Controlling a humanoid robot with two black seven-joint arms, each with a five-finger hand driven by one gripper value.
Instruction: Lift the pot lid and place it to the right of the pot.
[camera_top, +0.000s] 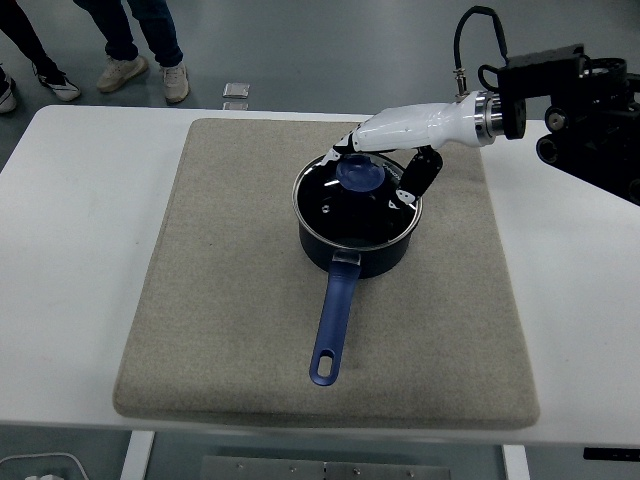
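I've got the right hand (385, 150) over the knob (357, 175), fingers apart around it, not clamped; lid (340, 212) sits on the pot (360, 255), nothing lifted yet

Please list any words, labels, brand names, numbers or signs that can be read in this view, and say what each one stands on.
None can be read.
The pot, its glass lid and blue knob show no print.
The right hand bears small dark marks on its white shell, too small to read.
The beige mat and white table are plain.
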